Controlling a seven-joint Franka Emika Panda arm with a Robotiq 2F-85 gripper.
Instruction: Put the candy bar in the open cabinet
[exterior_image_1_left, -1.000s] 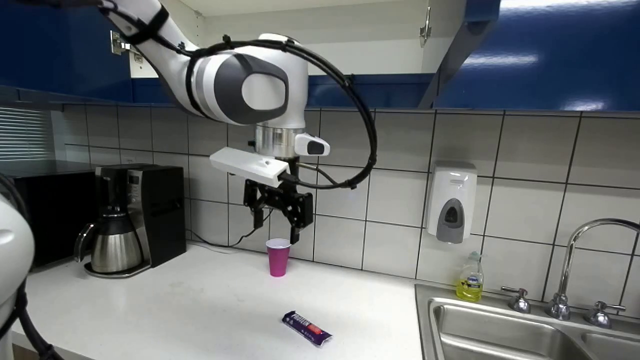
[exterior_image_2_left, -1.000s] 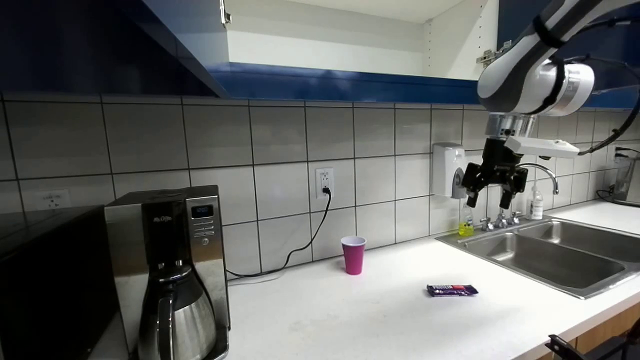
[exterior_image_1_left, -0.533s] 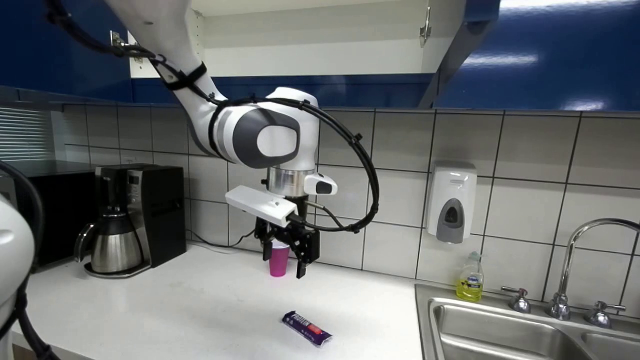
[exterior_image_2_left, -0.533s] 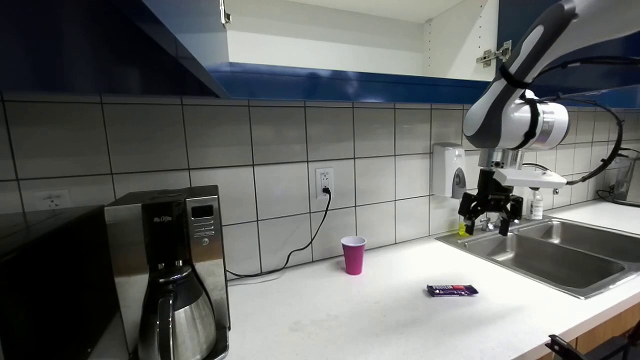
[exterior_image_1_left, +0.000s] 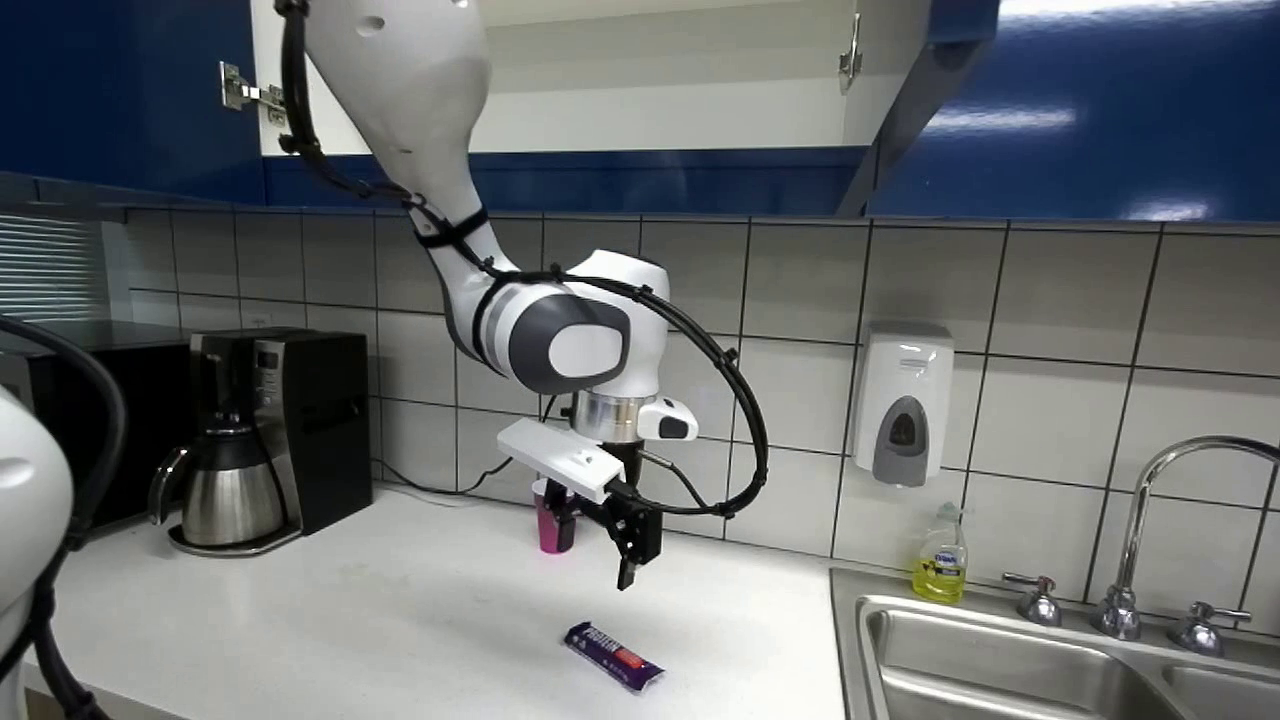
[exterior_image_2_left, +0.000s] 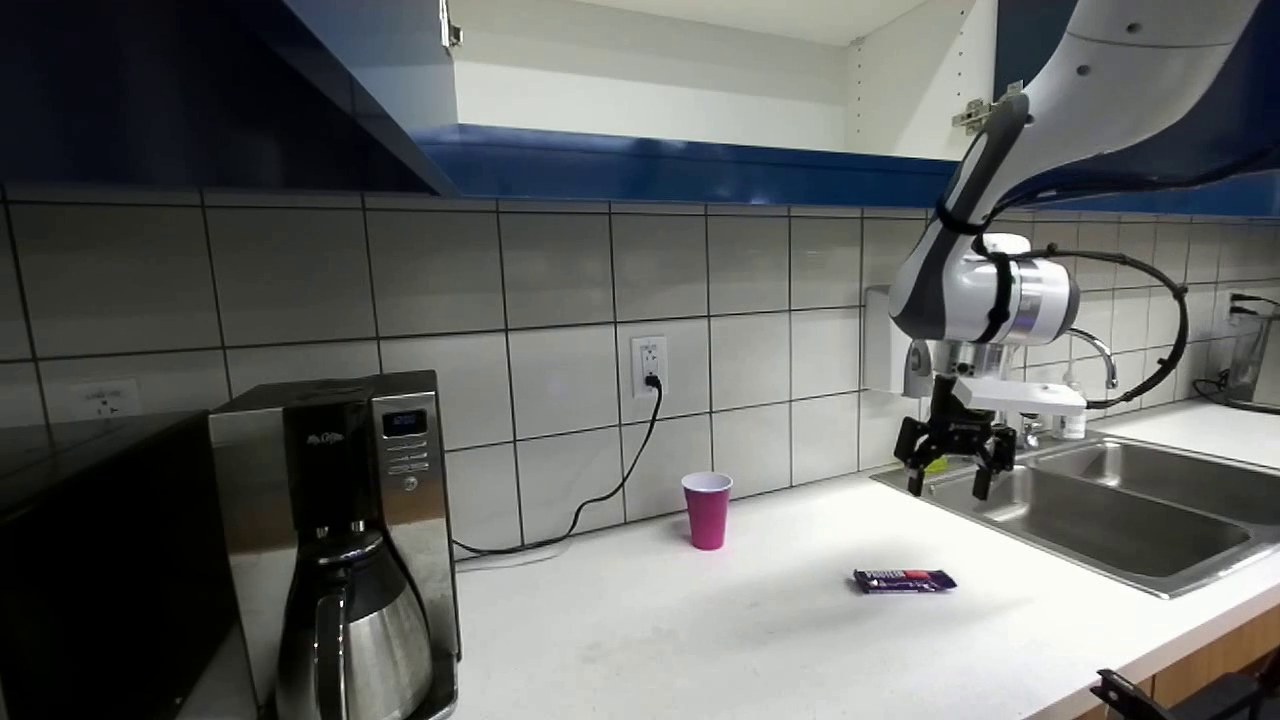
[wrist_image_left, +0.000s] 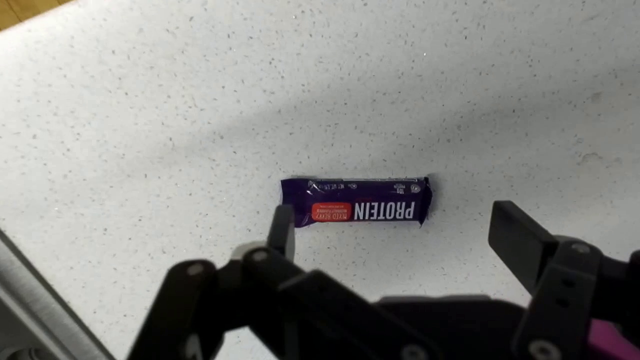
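Candy bar (wrist_image_left: 357, 201) lies flat on the desk (exterior_image_1_left: 400, 630), untouched, short of the sink (exterior_image_1_left: 846, 650). Above it hangs the hand (exterior_image_2_left: 948, 486), released: its fingers (wrist_image_left: 520, 245) are spread and grasp nothing. I judge this to be the approach to the pick, with the whole carry yet to do.

Angle is the first worry. In the wrist view the bar's length runs nearly the same way as the gap between the fingers, so closing like this would press on its two ends; the wrapper would likely buckle, or the bar spring loose. One finger also overlaps an end of the bar in that view, and a straight descent might land on it. Turning to pinch across the narrow side looks safer.

Because the bar is thin, depth matters too: stop high and the fingers may catch only wrapper; go low and they jam against the desk.

After that comes the cabinet (exterior_image_2_left: 700, 165), overhead with its doors (exterior_image_1_left: 120, 100) swung out. Too little lift would knock the bar on the bottom edge; a wide swing could bring the arm (exterior_image_1_left: 420, 110) into a door.
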